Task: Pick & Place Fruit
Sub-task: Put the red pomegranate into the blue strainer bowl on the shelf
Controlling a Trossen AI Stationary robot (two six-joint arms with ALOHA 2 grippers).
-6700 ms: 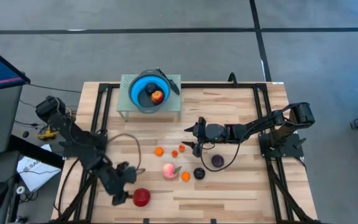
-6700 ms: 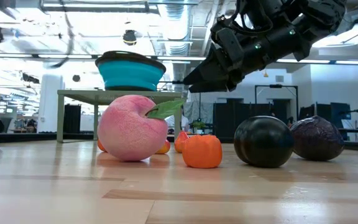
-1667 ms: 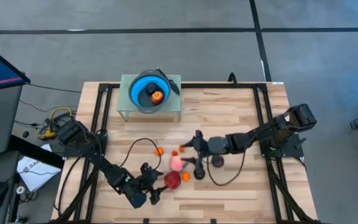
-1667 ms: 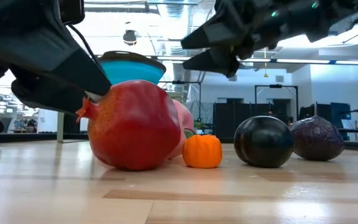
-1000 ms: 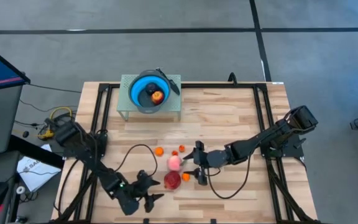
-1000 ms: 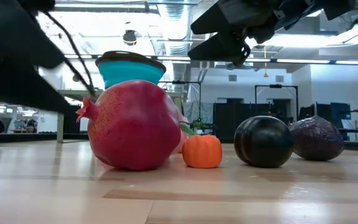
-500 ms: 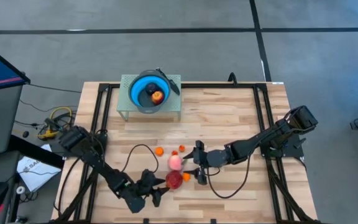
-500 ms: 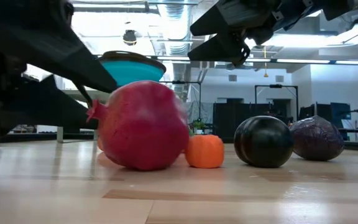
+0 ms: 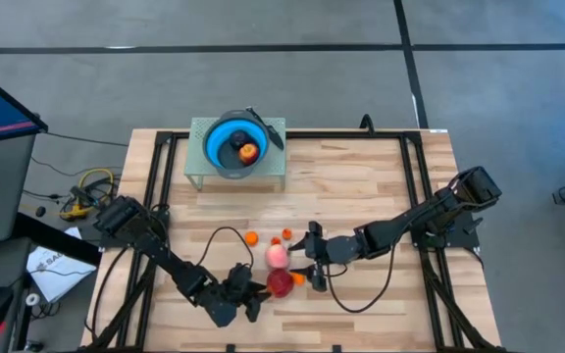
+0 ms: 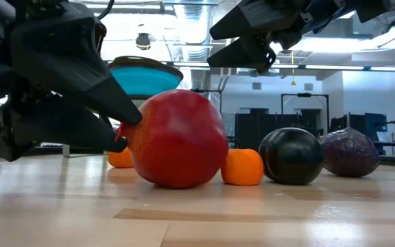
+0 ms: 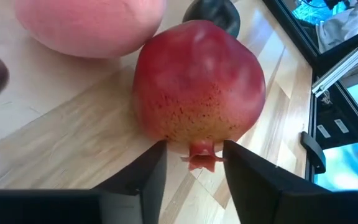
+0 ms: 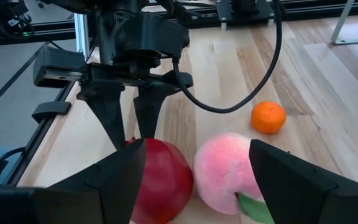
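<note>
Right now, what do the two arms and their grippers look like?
Both arms are black and jointed, each trailing a loose black cable across the table. The left gripper and right gripper each end in two dark, flat, tapering fingers. No markings are legible.

One camera looks straight down at the table (image 9: 361, 176); one sits low on it. Both see the red fruit (image 9: 280, 283).

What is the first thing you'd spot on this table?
A big red fruit sits near the table's front edge, with the left gripper closing its jaws on the little crown at its end. Right behind it lies a pink peach, with the right gripper hovering open above it. A blue bowl stands on a small stand at the back.
</note>
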